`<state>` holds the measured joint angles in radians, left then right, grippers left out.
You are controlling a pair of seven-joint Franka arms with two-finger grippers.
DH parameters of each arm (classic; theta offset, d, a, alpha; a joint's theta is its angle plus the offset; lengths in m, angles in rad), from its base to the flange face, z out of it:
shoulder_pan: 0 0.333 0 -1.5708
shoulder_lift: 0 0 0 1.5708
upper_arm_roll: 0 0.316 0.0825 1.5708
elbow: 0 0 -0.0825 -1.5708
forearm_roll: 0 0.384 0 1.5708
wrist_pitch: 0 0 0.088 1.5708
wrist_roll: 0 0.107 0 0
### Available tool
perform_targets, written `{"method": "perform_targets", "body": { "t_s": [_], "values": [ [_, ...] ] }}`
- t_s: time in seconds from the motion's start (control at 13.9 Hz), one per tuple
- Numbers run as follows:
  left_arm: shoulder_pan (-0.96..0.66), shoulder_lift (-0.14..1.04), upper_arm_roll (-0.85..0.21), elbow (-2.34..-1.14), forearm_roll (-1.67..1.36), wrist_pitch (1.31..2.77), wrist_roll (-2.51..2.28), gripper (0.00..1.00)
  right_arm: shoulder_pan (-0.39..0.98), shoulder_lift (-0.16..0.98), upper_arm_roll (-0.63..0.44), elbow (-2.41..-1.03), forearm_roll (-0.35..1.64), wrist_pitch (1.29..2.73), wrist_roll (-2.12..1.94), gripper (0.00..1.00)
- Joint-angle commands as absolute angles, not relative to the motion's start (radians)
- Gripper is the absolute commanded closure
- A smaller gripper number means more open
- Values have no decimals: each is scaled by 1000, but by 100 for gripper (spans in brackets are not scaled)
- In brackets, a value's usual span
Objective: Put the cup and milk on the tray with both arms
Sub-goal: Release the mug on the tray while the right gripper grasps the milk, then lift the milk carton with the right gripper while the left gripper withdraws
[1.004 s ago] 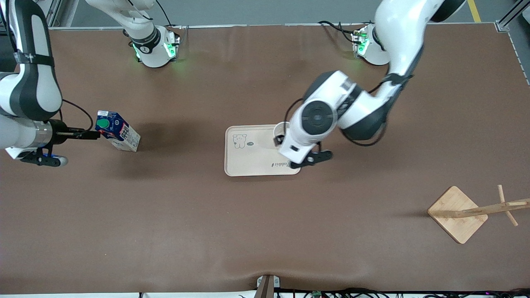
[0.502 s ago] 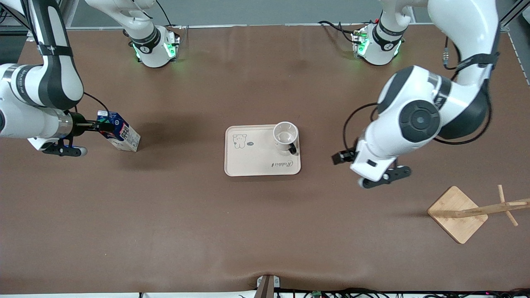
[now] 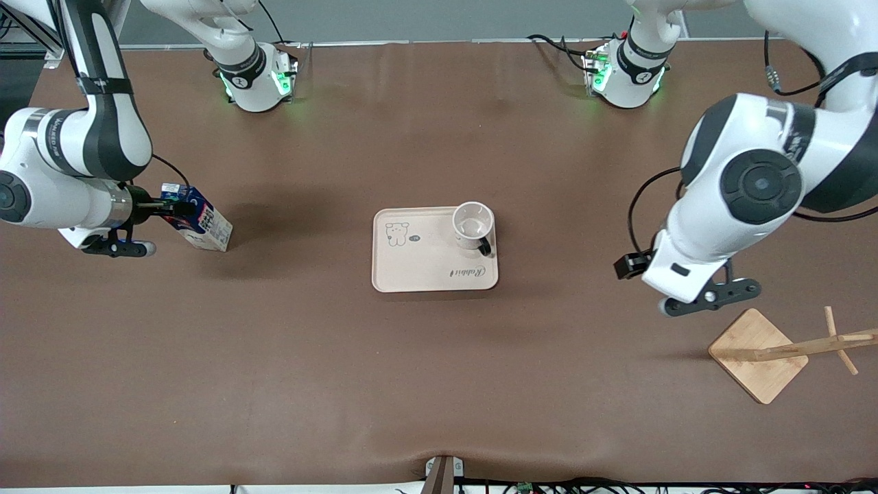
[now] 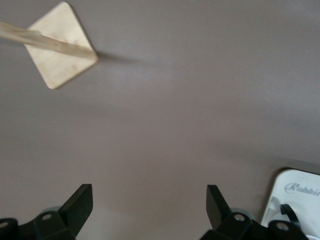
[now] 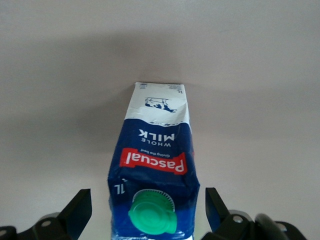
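Small white enamel cup (image 3: 473,225) with black loop handle stands upright on the flat cream-beige rectangular tray (image 3: 418,264), at the tray corner toward the left arm's end of the desk (image 3: 439,384). Tall dark-blue milk carton (image 3: 199,221) with green screw cap stands on the desk toward the right arm's end, off the tray. Right hand (image 5: 145,212): fingers apart, either side of the carton's top, not clamped. Left hand (image 4: 149,205): fingers apart, empty, over bare desk between tray and square bamboo stand base (image 3: 758,355).

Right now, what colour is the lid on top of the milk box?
Green. The milk has a round green cap, clearest in the right wrist view.
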<state>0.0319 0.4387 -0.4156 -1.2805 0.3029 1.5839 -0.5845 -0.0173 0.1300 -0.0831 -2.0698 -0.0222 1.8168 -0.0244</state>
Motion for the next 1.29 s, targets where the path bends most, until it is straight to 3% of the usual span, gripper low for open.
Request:
{"method": "perform_targets", "body": {
  "t_s": [0.0,0.36,0.43,0.5,0.57,0.65,0.86,1.22],
  "values": [
    [103,391,-423,-1302,314,1574,-513,0,-14,87,-84,-2120,-61,1842,-35,0],
    [149,309,-416,-1305,296,1575,-448,0,-3,63,-83,-2207,-61,1917,-32,0],
    [137,284,-370,-1310,290,1574,-380,0,-3,63,-83,-2207,-61,1914,-32,1],
    [118,255,-324,-1327,263,1572,-326,0,-3,63,-83,-2207,-61,1911,-32,33],
    [91,217,-274,-1348,214,1572,-304,0,-3,64,-83,-2207,-60,1911,-31,77],
    [54,189,-208,-1361,175,1560,-301,0,-9,67,-83,-2203,-60,1911,-32,97],
    [14,120,-141,-1384,132,1497,-224,0,-6,72,-84,-2130,-34,1823,-23,100],
    [-72,6,6,-1465,32,1477,-160,0,72,201,-84,-1678,73,1397,-5,100]
  ]
}}
